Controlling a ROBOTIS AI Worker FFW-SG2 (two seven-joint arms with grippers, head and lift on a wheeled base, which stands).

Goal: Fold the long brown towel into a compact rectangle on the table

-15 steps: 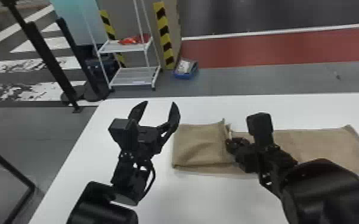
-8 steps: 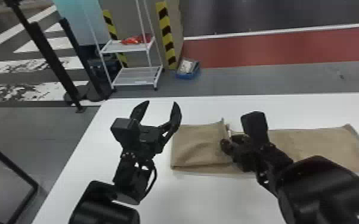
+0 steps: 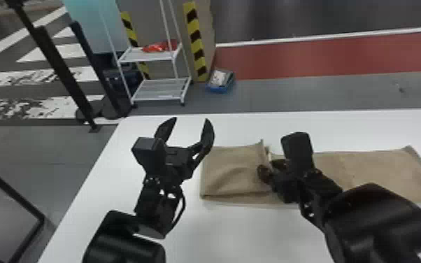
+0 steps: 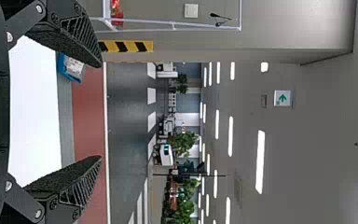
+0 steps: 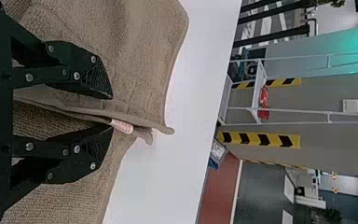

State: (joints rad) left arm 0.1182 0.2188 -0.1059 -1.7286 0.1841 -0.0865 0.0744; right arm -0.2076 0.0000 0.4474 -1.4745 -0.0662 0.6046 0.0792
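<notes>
Table [image 3: 241,234], white. Towel [image 3: 381,168], brown, flat on table, left part folded over. Left gripper [image 3: 191,120], fingers apart, left of towel. Right gripper [image 3: 268,168], fingers apart, towel hems between them. Label [image 5: 121,126], small, at hem.

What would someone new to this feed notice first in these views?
Probably the long brown towel, lying on the white table with a section folded over at its left end. Next, the two tools: the right tool at that section's edge, fingers apart with cloth between them, and the left tool wide open, left of the towel. Beyond the table, the red floor strip also stands out.
</notes>
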